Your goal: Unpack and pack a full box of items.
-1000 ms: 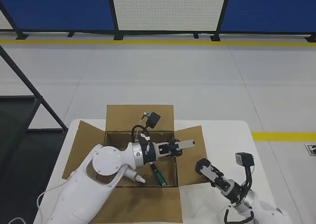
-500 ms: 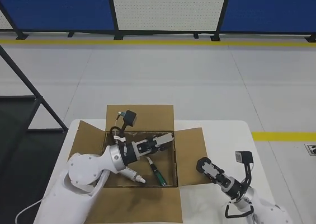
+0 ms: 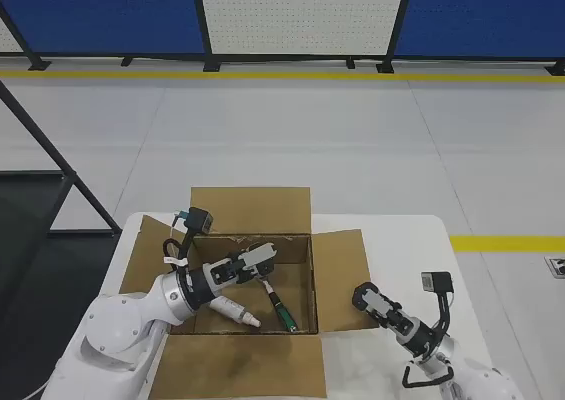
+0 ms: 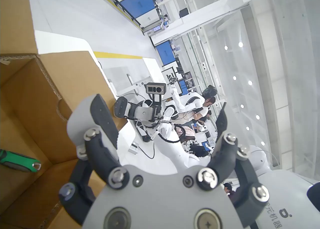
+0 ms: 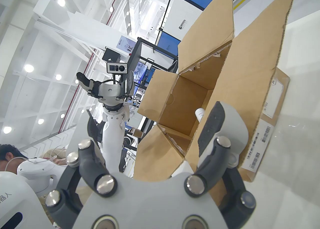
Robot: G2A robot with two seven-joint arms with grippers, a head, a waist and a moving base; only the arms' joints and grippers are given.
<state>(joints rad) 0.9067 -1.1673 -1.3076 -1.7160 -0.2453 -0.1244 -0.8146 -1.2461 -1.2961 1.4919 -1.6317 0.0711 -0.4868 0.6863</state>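
1. My left gripper (image 3: 258, 258) sits over the opening of the brown cardboard box (image 3: 252, 208), which stands with all four flaps folded outward. Its fingers are spread wide apart with nothing between them.
2. In the left wrist view the fingertips point across the box toward its right-hand wall, and the inner cardboard face is close beside one finger pad (image 4: 103, 117).
3. The slim green-and-black pen-shaped tool (image 3: 282, 312) lies on the box floor just beyond the left gripper's fingertips, on the side nearer the robot. It runs diagonally away from them toward the right wall. I cannot tell how far above it the fingers are.
4. The white plastic tube with a narrow cap (image 3: 234, 312) also lies on the box floor. It is behind the left gripper's fingertips, beside the wrist on the robot's side, and apart from the green tool.
5. My right gripper (image 3: 365, 295) is outside the box, with its fingers over the outer part of the right flap. Its fingers are also parted and empty.
6. From the right wrist view that flap is off to the right, behind the right-hand finger. Past it the box interior is open to view, with the white tube's end showing behind one fingertip. I cannot tell whether the right gripper touches the flap.
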